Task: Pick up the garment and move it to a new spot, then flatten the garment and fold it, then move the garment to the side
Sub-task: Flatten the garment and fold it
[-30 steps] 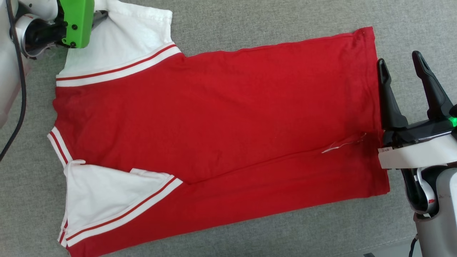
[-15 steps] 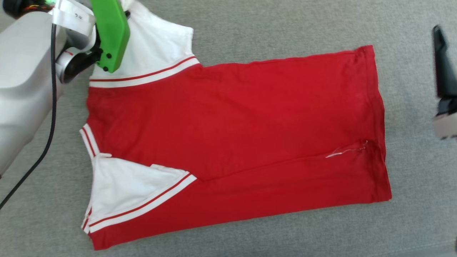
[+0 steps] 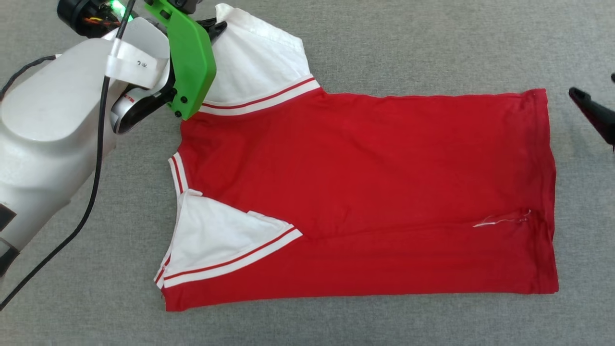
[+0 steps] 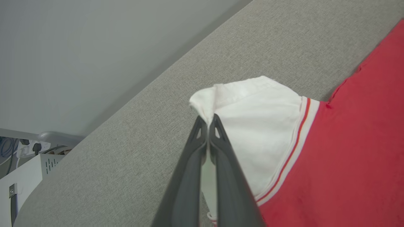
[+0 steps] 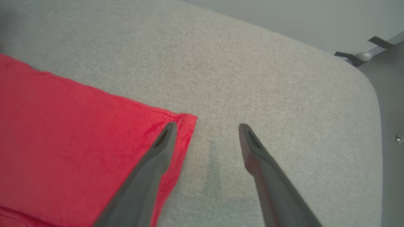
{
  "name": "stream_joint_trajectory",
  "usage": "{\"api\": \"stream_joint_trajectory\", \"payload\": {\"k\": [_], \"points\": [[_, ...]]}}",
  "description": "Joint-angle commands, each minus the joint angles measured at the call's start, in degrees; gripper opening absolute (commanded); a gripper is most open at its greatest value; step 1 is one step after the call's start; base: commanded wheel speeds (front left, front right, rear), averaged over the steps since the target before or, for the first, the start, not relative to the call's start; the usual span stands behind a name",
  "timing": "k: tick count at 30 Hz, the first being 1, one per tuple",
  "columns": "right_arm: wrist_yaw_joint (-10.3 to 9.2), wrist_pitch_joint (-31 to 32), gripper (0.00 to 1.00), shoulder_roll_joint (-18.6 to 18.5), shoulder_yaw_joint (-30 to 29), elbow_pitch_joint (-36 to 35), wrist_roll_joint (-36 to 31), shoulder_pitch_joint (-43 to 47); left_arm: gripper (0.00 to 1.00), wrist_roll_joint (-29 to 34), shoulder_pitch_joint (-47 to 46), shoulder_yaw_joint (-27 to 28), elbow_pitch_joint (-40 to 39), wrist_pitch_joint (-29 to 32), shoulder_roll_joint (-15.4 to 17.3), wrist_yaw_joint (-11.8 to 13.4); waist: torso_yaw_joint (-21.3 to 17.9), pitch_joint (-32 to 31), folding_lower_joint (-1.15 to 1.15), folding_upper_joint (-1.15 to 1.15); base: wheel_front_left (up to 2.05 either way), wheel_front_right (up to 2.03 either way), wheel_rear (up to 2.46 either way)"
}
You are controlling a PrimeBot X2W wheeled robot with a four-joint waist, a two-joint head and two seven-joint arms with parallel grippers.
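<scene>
The left gripper (image 4: 208,122) is pinching the white sleeve (image 4: 252,126) of the red soft striped-trim T-shirt (image 3: 365,182) lying flat on the grey woven surface (image 3: 408,43), the right gripper (image 5: 205,127) is hovering spread by the hem, so a low, slow inward fold is looking wisest.

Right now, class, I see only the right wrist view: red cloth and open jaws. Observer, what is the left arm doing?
Observer: The left gripper, jaws shut, pinches the far white sleeve of the garment.
Operator: And the other sleeve?
Observer: The near sleeve lies folded inward on the red body.
Operator: Anything by the hem?
Observer: A thin white strip lies on the red there, perhaps a thread.
</scene>
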Motion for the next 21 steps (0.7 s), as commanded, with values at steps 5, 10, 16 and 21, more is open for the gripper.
{"api": "stream_joint_trajectory", "payload": {"k": [5, 10, 16, 21], "points": [[-0.04, 8.2, 1.0, -1.4, 3.5, 3.7, 2.8, -4.1, 0.0, 1.1, 0.6, 0.0, -2.0, -0.9, -0.2, 0.4, 2.0, 1.4, 0.0, 0.0, 0.0, 0.0, 0.0], [-0.04, 9.3, 1.0, 0.0, 6.4, 8.8, 2.6, -7.5, 0.0, 1.6, -0.4, 0.2, -3.5, -1.3, -0.5, 0.9, 3.5, 3.3, 0.0, 0.0, 0.0, 0.0, 0.0], [-0.04, 7.7, 1.0, 1.4, 10.7, 15.1, 2.1, -8.1, 0.0, 1.9, -1.1, 0.4, -4.4, -1.9, -0.8, 1.3, 4.6, 5.0, 0.0, 0.0, 0.0, 0.0, 0.0], [-0.04, 6.3, 1.0, 2.1, 13.0, 19.6, 3.7, -6.9, 0.0, 1.9, -1.0, 0.5, -4.4, -2.4, -0.9, 1.4, 4.8, 5.4, 0.0, 0.0, 0.0, 0.0, 0.0]]}}
